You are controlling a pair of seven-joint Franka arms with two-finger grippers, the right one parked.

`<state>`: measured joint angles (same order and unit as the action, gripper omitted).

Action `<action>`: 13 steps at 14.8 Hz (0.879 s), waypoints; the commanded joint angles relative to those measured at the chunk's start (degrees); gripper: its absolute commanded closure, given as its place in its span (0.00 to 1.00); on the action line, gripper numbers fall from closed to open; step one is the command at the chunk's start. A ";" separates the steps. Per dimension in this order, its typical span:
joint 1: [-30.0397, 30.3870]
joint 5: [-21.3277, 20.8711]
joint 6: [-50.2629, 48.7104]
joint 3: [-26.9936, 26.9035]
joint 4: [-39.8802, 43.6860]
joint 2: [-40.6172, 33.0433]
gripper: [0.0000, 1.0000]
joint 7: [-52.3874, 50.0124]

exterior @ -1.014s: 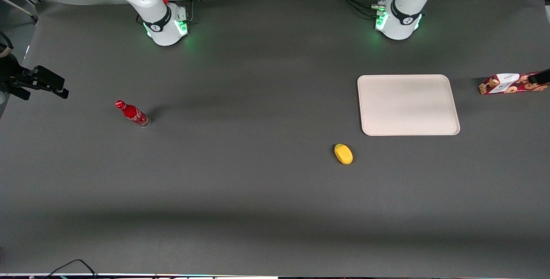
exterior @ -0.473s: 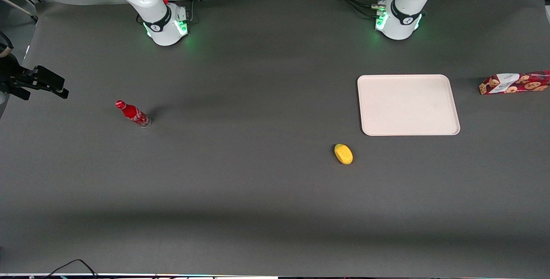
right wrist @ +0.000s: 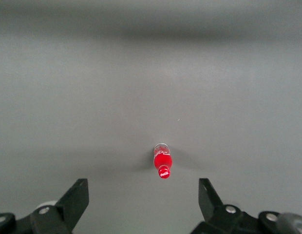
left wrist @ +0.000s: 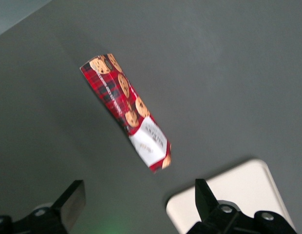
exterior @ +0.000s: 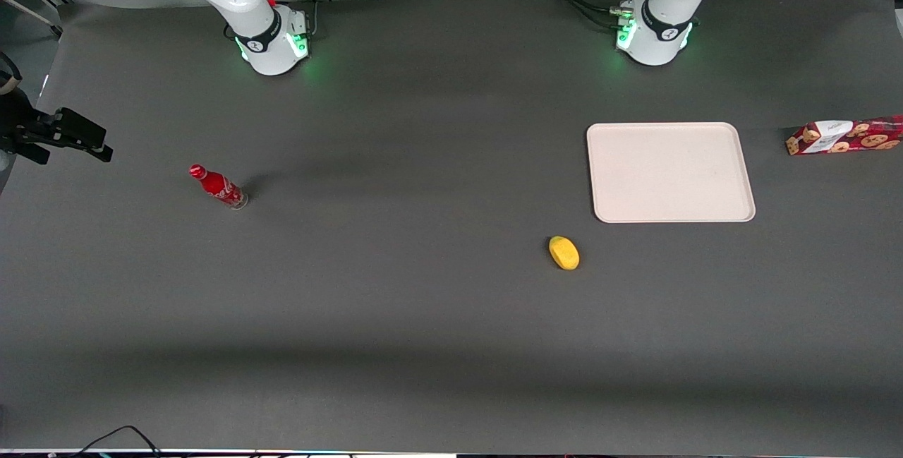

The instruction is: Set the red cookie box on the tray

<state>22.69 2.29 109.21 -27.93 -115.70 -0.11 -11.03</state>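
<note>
The gripper [left wrist: 136,200] hangs above the table with fingers apart (nothing between them); the red cookie box [left wrist: 125,110] lies flat near the tray [left wrist: 236,192]

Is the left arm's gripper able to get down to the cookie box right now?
Probably yes. The gripper hangs open above the red cookie box, nothing between them; the tray lies beside it, apart.

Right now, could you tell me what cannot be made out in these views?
- Red cookie box: its outer end is cut off by the front view's edge.
- Gripper: open over the table beside the box; out of the front view, and only its fingers show in the left wrist view.
- Tray: only a corner shows in the left wrist view.
</note>
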 commanded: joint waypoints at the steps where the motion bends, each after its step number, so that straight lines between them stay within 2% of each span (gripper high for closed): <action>1: -0.54 1.39 12.65 -1.50 -9.97 -3.14 0.00 -6.55; 3: -0.55 6.13 20.91 -2.74 -15.06 -3.14 0.00 -6.64; 5: -0.72 6.94 27.43 -2.74 -18.33 -1.92 0.00 -6.64; 13: -0.37 7.38 28.15 -3.88 -18.95 4.15 0.00 -8.40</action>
<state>22.64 8.99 136.42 -30.33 -133.92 2.88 -18.32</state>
